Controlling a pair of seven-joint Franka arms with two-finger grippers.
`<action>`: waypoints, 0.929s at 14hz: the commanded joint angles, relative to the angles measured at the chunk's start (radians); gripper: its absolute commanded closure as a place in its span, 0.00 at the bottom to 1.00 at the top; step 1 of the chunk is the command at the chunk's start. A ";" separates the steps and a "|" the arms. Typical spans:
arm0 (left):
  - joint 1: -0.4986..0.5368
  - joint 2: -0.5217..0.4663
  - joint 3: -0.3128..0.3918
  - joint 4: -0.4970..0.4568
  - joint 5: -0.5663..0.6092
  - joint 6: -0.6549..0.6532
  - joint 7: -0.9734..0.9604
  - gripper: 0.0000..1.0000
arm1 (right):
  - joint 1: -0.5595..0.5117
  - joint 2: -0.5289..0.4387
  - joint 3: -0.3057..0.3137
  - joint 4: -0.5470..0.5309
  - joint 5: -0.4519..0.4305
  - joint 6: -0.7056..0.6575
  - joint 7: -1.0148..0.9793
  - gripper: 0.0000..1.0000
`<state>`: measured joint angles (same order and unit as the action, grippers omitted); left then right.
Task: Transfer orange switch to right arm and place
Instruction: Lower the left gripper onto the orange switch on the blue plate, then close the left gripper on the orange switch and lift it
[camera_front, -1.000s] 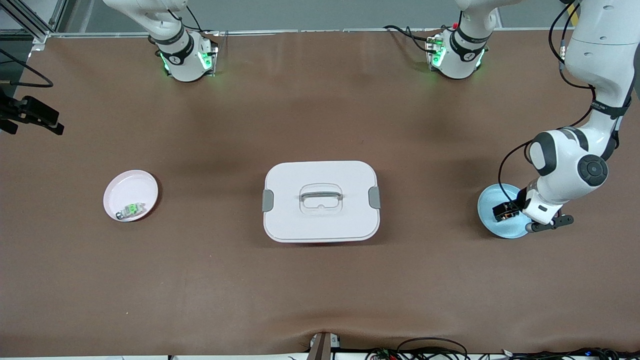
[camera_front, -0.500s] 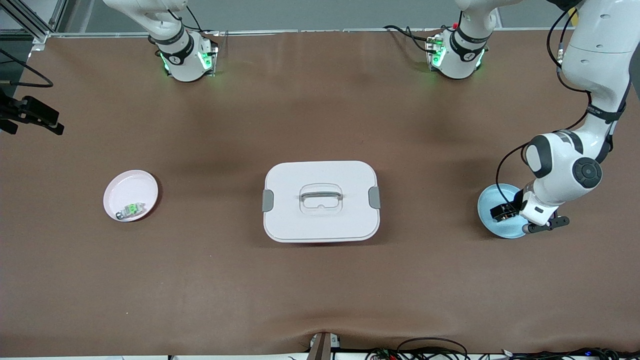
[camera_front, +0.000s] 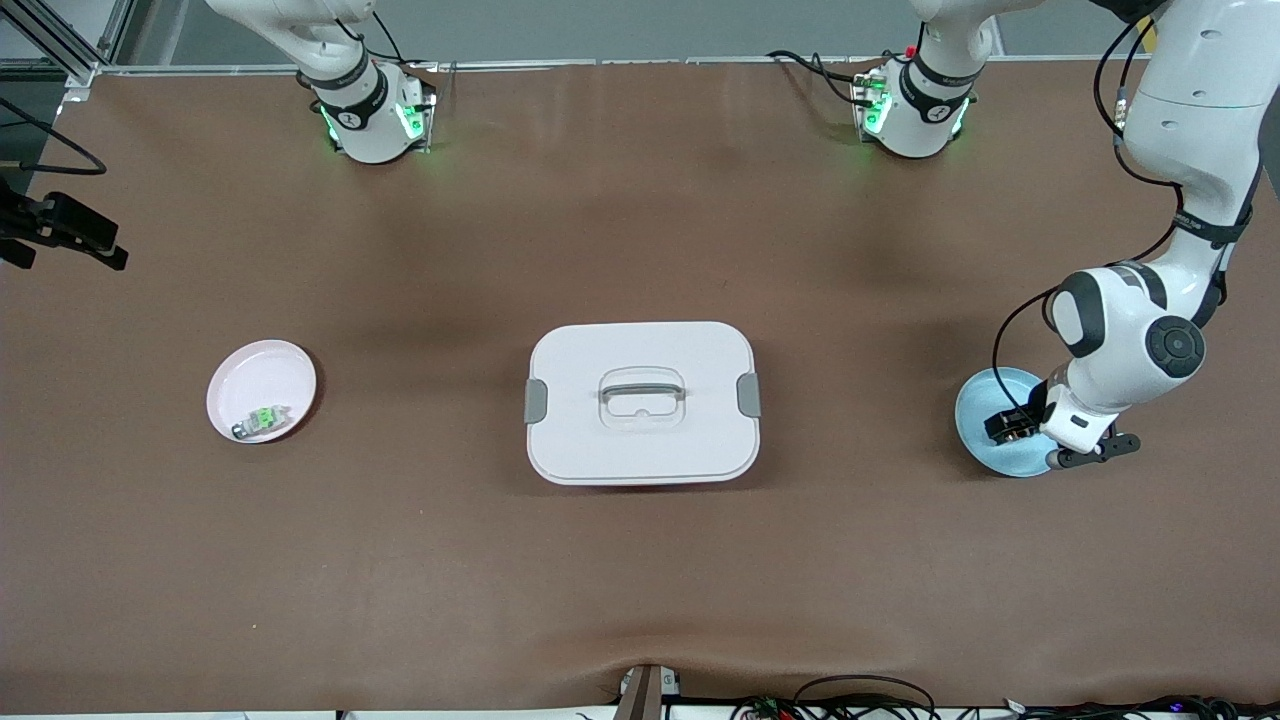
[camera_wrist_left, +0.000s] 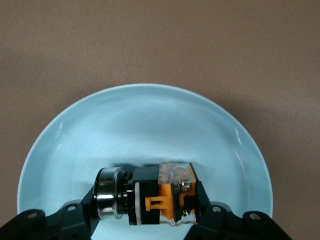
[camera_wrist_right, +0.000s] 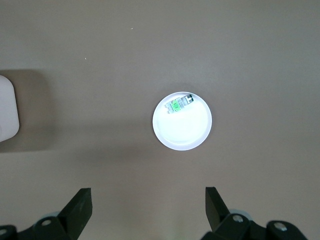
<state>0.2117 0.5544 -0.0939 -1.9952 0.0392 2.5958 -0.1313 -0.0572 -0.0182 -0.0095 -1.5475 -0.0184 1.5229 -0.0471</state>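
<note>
The orange switch (camera_front: 1008, 424) (camera_wrist_left: 162, 200), a small black block with an orange middle and a metal ring at one end, lies on its side in the pale blue dish (camera_front: 985, 455) (camera_wrist_left: 150, 115) at the left arm's end of the table. My left gripper (camera_front: 1012, 428) (camera_wrist_left: 150, 205) is down in the dish, shut on the switch with a finger at each end. My right gripper (camera_wrist_right: 148, 205) hangs open and empty high over the table by the pink plate (camera_wrist_right: 185, 132); it shows at the left edge of the front view.
The pink plate (camera_front: 262, 380) at the right arm's end holds a pale switch with a green middle (camera_front: 262, 420) (camera_wrist_right: 179, 104). A white lidded box with a handle (camera_front: 640, 402) sits mid-table. My black right gripper juts in at the right arm's end.
My left gripper's fingers have closed from open onto the orange switch in the blue dish, and that arm shifted slightly. The right arm has not moved.
</note>
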 joint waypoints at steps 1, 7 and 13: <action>-0.002 -0.066 -0.006 -0.007 0.013 -0.023 -0.021 1.00 | 0.000 0.003 0.003 0.012 -0.008 -0.001 0.006 0.00; -0.008 -0.203 -0.055 -0.001 0.011 -0.161 -0.059 1.00 | 0.000 0.003 0.003 0.012 -0.008 0.000 0.003 0.00; -0.006 -0.300 -0.144 0.018 -0.005 -0.289 -0.218 1.00 | 0.003 0.009 0.005 0.009 -0.003 0.000 0.003 0.00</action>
<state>0.2011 0.2960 -0.2169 -1.9763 0.0391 2.3497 -0.3270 -0.0569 -0.0174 -0.0080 -1.5475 -0.0184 1.5250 -0.0478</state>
